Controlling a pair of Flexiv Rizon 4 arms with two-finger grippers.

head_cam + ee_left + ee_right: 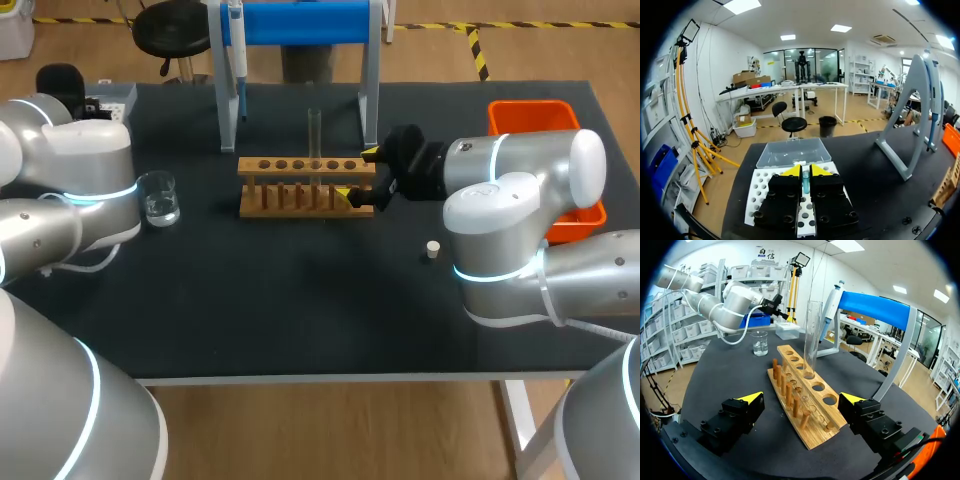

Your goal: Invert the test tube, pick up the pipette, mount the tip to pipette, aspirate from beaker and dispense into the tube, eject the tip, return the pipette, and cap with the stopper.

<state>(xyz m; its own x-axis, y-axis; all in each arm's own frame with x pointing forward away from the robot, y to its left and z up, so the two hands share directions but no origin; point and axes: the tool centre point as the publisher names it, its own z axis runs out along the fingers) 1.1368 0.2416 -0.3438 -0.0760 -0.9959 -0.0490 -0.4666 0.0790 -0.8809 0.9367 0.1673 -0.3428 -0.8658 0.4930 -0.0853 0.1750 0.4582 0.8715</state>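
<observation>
A clear test tube (314, 135) stands upright in a wooden rack (305, 185) at mid-table. My right gripper (802, 415) is open, one finger on each side of the rack's near end and touching nothing. The tube (812, 337) rises ahead of it. The pipette (237, 50) hangs on the blue-topped stand (300, 22) behind the rack. A beaker (159, 197) of clear liquid sits to the rack's left, and a small white stopper (432, 249) lies at front right. My left gripper (805, 172) hangs over the white tip rack (760, 190), shut on a thin blue pipette tip (805, 181).
An orange bin (545, 125) stands at the table's back right, partly behind my right arm. The tip rack's clear lid (792, 151) lies just beyond it at the back left corner. The stand's grey legs (226, 110) flank the space behind the wooden rack.
</observation>
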